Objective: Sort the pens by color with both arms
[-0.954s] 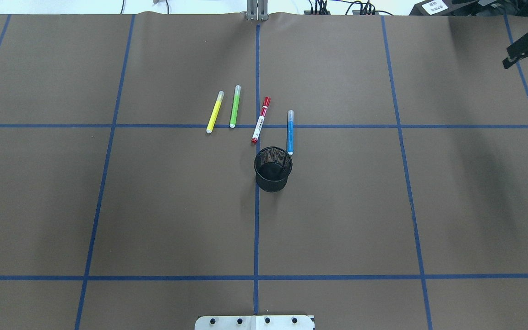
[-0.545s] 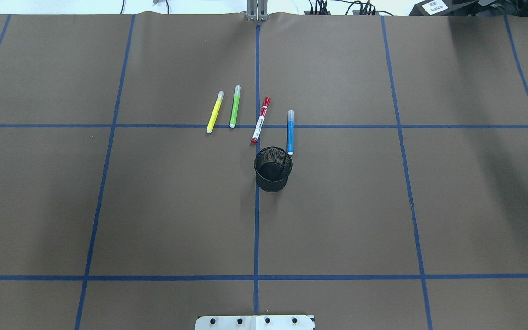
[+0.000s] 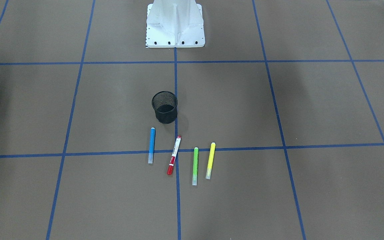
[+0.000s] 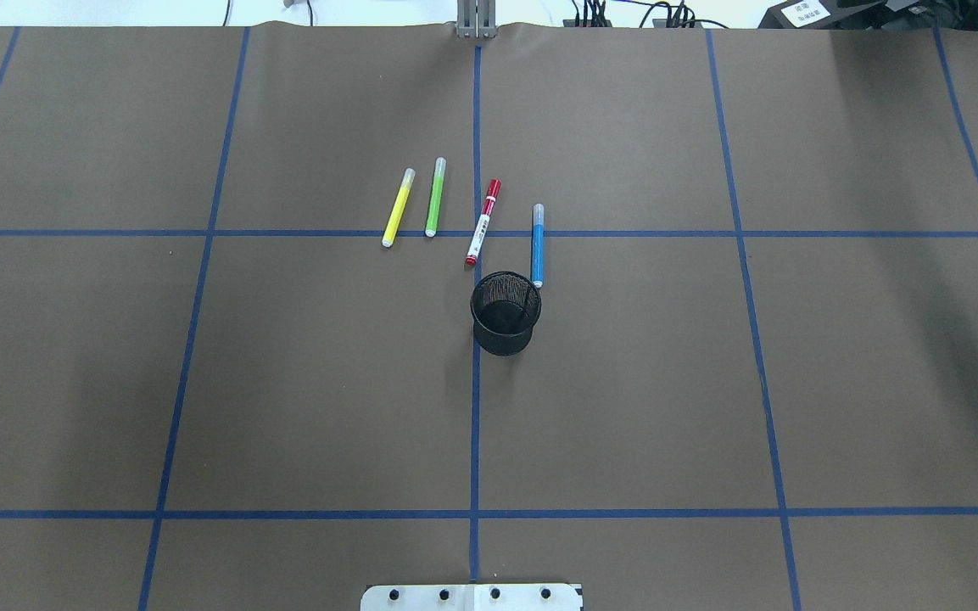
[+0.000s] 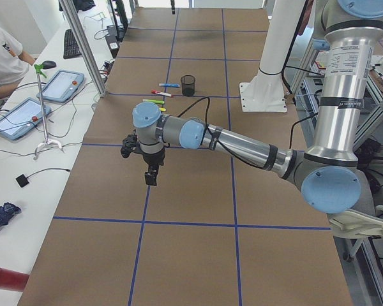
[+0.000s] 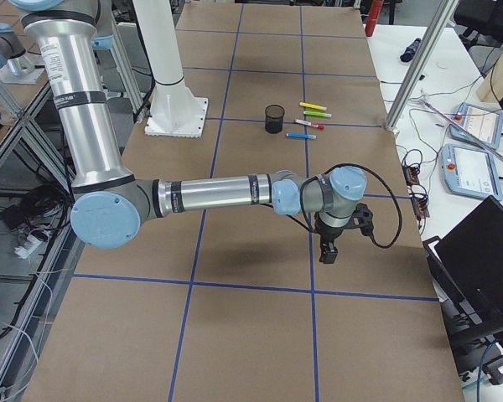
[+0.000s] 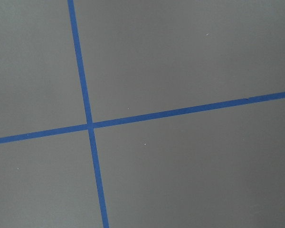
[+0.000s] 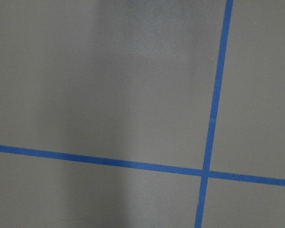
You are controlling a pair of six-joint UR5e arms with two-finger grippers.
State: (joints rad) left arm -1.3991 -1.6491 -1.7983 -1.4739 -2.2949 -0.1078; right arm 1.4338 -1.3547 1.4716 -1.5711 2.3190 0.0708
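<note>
Four pens lie side by side on the brown table, just beyond the black mesh cup (image 4: 505, 312): yellow (image 4: 398, 208), green (image 4: 435, 197), the white one with red caps (image 4: 483, 222) and blue (image 4: 537, 244). The blue pen's near end is close to the cup's rim. Both arms are stretched far out to the table's ends, away from the pens. The left gripper (image 5: 151, 177) hangs over bare table, and so does the right gripper (image 6: 328, 253). I cannot tell whether either is open or shut. Both wrist views show only brown paper and blue tape.
Blue tape lines (image 4: 475, 407) divide the table into large squares. The white base mount (image 3: 175, 25) stands at the robot's side. A person (image 5: 3, 54) sits at a side bench with tablets (image 5: 22, 115) along the table's far side. A laptop (image 6: 478, 260) sits beyond the far edge, near the right corner.
The right gripper has slid out past the right edge of the overhead view, leaving only a dark sliver there. The pens and the cup have not moved.
</note>
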